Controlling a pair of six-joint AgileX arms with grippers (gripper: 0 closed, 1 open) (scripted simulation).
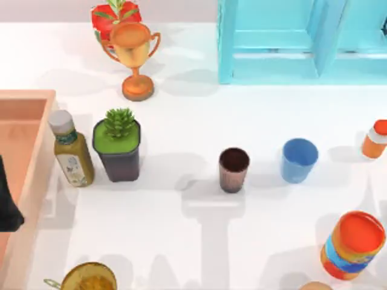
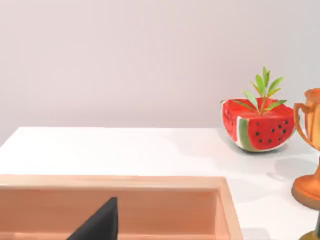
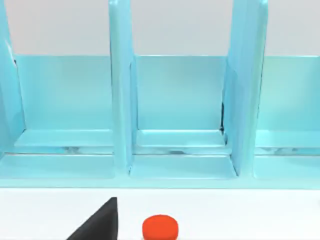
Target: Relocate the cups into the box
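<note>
- The brown cup [image 1: 234, 170] stands upright on the white table [image 1: 193, 241], near the middle.
- The blue cup [image 1: 299, 160] stands upright just to its right, apart from it; both are open-mouthed and look empty.
- The box [image 1: 36, 175] lies at the table's left edge, well apart from both cups. Its thick wall also shows in the left wrist view [image 2: 125, 182].
- A dark part of the left arm [image 1: 8, 205] hangs over the box at the left edge; whether the left gripper [image 2: 100, 225] is released or clenched I cannot tell.
- A dark finger of the right gripper [image 3: 100, 222] shows in the right wrist view, facing the cabinet [image 3: 175, 125]; its state I cannot tell either.
- A bottle [image 1: 71, 150] stands just beside the box's right wall, with a potted plant [image 1: 118, 144] next to it.
- A trophy [image 1: 135, 57] stands at the back, in front of a watermelon piece [image 1: 112, 15].
- An orange-lidded can [image 1: 352, 244] stands at the front right, and a small orange bottle [image 1: 376, 139] at the right edge.
- A yellow round item [image 1: 87, 278] sits at the front left edge.
</note>
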